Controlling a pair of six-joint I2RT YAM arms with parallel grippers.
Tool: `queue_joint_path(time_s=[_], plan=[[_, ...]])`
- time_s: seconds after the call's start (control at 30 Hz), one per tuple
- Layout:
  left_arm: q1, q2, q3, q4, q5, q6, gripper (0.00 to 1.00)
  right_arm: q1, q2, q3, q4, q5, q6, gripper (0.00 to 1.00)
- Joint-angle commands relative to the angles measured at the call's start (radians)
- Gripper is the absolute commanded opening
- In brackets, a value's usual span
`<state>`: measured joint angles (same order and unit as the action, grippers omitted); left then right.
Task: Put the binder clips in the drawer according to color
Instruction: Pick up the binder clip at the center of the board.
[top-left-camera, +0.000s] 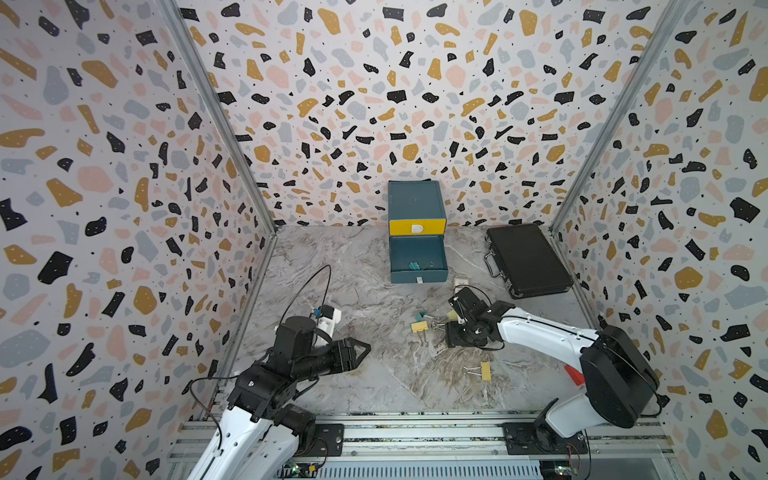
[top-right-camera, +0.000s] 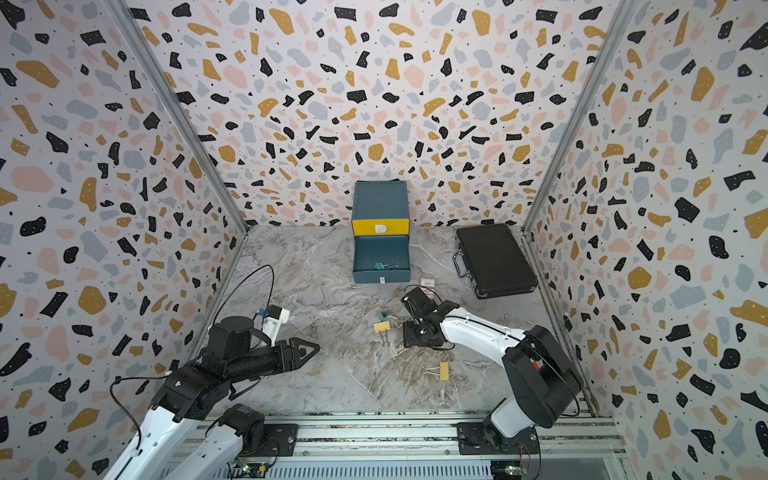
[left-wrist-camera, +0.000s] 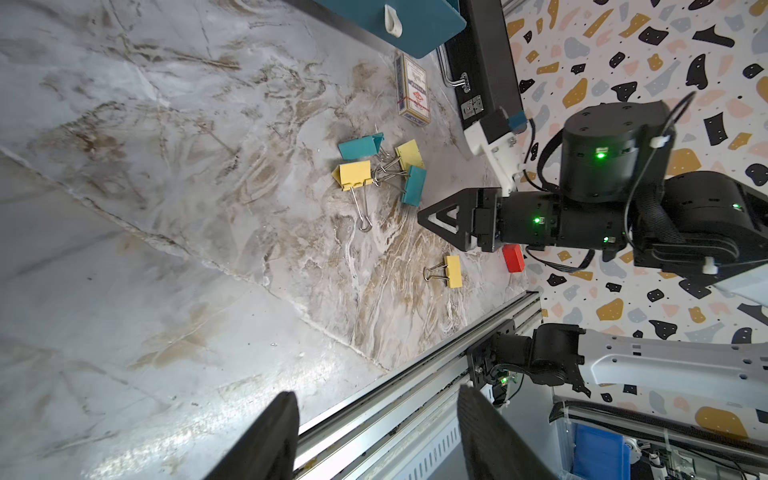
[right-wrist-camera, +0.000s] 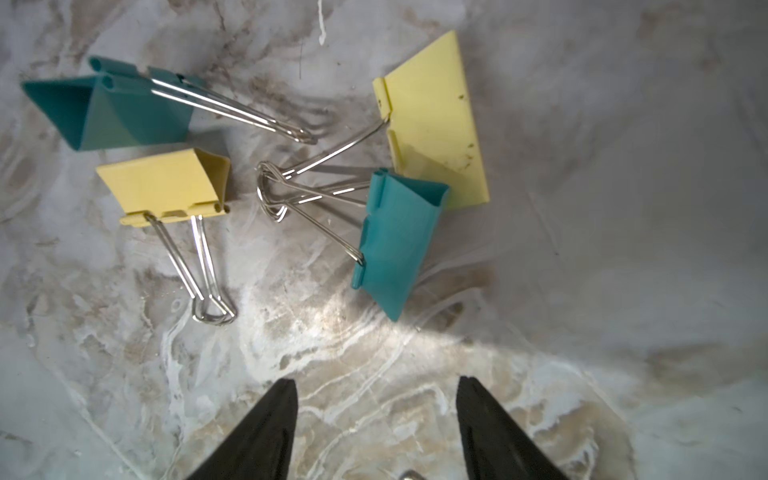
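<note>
A grey-and-tan marble-patterned tabletop carried everything. At its back right lay a flat black hard-shell briefcase, closed, with its handle facing the middle of the table. Against the back wall stood the small dark-teal chest of drawers. Its yellow top drawer was shut, and the teal drawer beneath it was slid out toward the arms. Inside that drawer lay what looked like a lone teal clip, though it was too small in both top views to be certain. The left gripper hung over bare tabletop at the left, well apart from the clips, its black fingers spread with nothing between them. The right gripper pointed down just beside a cluster of clips, its jaws likewise apart and empty, touching none of them. A small printed card packet lay between the open drawer and the briefcase. The cluster was four pastel binder clips with silver wire handles. One teal clip lay on its side beside a yellow clip. A second teal clip leaned against a second yellow clip, their handles crossing. A fifth yellow clip lay alone, nearer the rail.
</note>
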<state>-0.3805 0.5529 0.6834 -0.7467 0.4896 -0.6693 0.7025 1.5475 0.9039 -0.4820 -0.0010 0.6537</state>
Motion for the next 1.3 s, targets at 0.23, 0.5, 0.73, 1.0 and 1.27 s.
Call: queue_joint_path(time_s=[0.23, 0.5, 0.73, 1.0, 1.27], plan=[[0.006, -0.007, 0.021, 0.031, 0.011, 0.001, 0.64, 0.002, 0.162, 0.071, 0.045, 0.126, -0.021, 0.63], [0.005, -0.013, 0.02, 0.033, 0.01, -0.001, 0.64, 0.003, 0.217, 0.095, 0.063, 0.128, 0.008, 0.48], [0.006, -0.003, 0.019, 0.046, 0.013, -0.005, 0.64, 0.003, 0.183, 0.081, 0.059, 0.119, 0.03, 0.32], [0.006, -0.002, -0.033, 0.113, 0.017, -0.061, 0.64, 0.003, 0.002, 0.069, -0.023, 0.136, 0.022, 0.26], [0.006, -0.069, -0.075, 0.2, -0.169, -0.219, 0.64, -0.009, -0.03, 0.338, -0.171, 0.106, -0.076, 0.25]])
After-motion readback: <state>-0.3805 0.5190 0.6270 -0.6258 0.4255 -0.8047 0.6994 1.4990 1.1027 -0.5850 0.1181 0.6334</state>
